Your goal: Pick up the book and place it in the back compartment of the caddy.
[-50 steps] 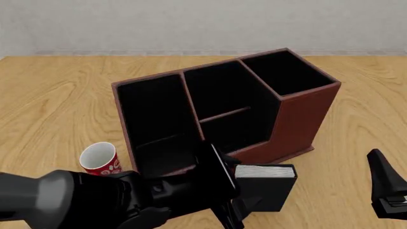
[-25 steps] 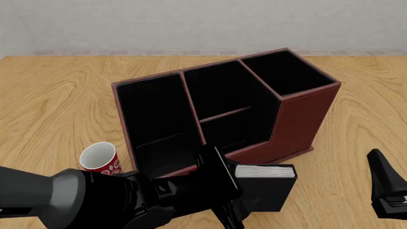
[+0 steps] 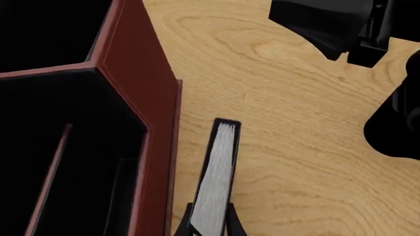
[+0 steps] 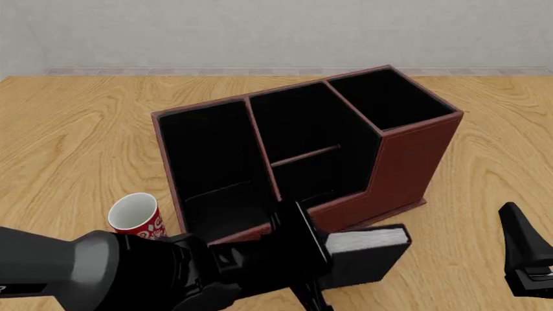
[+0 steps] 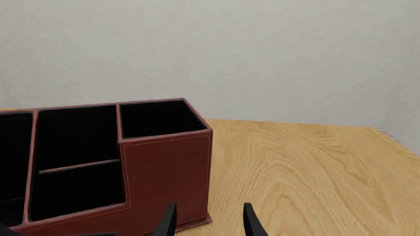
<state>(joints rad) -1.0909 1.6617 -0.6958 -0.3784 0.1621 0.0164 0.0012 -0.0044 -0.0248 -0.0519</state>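
Observation:
The black book (image 4: 370, 254) with white-grey page edges hangs tilted just in front of the caddy's near wall. My left gripper (image 4: 318, 262) is shut on its left end. In the left wrist view the book's page edge (image 3: 219, 177) runs out from between my fingers (image 3: 186, 223), beside the caddy's red-brown wall (image 3: 135, 93). The caddy (image 4: 415, 152) stands at the table's middle. Its back compartment (image 4: 315, 178) is the black half of the middle column next to the low wall, and nothing shows in it. My right gripper (image 5: 208, 222) is open and holds nothing, off to the right (image 4: 521, 249).
A red-and-white paper cup (image 4: 136, 214) stands upright left of the caddy's near corner, close to my left arm. Bare wooden table (image 4: 484, 188) lies between the caddy and my right gripper. The right arm (image 3: 341, 19) shows in the left wrist view beyond the book.
The book has come up a little and tilted, its right end now higher than before. My left gripper stays shut on it. The right arm has not moved.

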